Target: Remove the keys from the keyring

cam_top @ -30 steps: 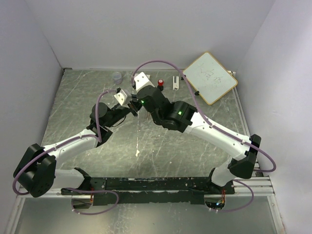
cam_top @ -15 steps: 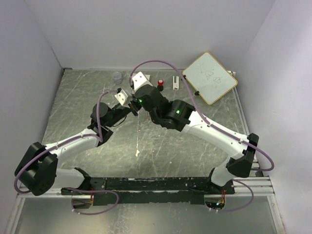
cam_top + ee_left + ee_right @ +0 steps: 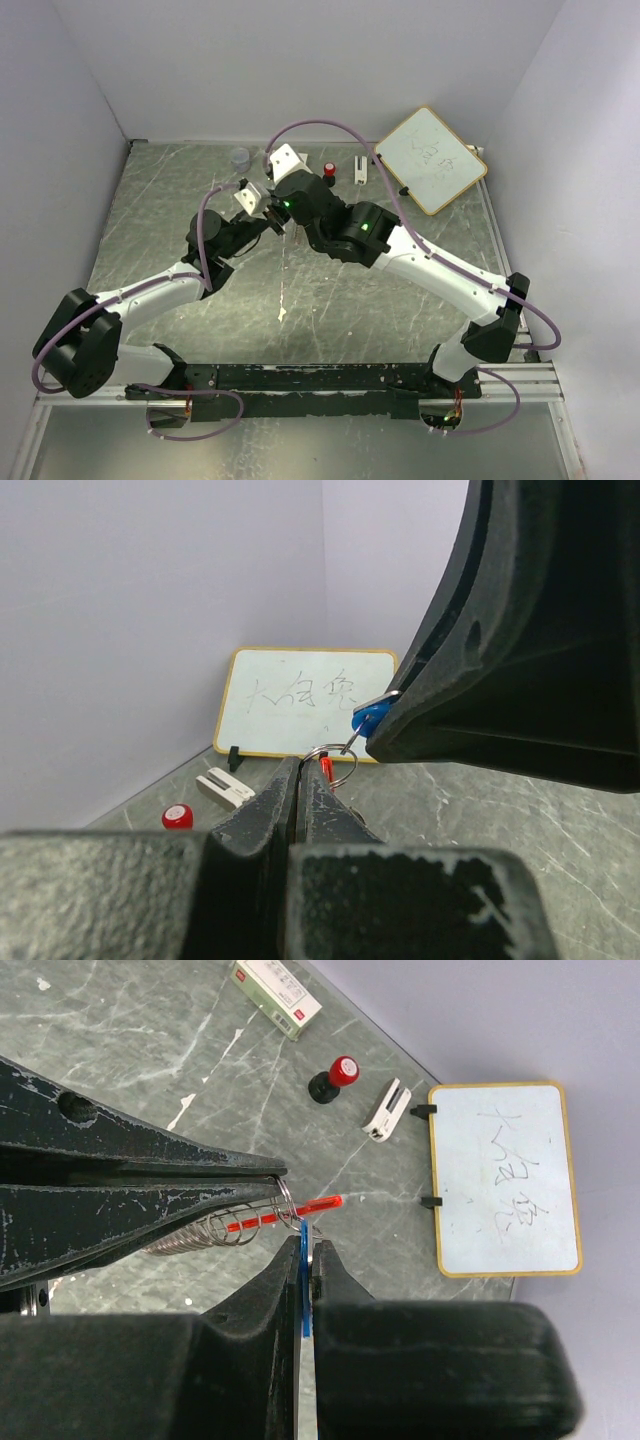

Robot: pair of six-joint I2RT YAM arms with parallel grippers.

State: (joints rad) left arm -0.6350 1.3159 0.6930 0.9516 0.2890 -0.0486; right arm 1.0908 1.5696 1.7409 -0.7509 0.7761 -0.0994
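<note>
Blue-headed key: pinched flat between the two fingers of the right gripper. Its head hangs on the keyring.
Keyring: a thin wire loop held off the table, between the tips of the two grippers. It links the blue-headed key to the left gripper.
Silver coil: a metal spring lying on the table below the grippers. A red stick lies with it.
Left gripper: jaws fully closed and clamped on the keyring. It reaches in from the left.
Right gripper: jaws fully closed on the blue-headed key. It faces the left gripper tip to tip, nearly touching.
Location: both grippers meet above the middle of the far half of the table.
Red-and-black knob: upright on the table, just behind the grippers.
White clip: lies just to the right of the knob.
Whiteboard: in the far right corner, bearing handwriting.
Box: white and green, flat on the table near the knob.
Clear cup: near the far edge, to the left of the grippers.
</note>
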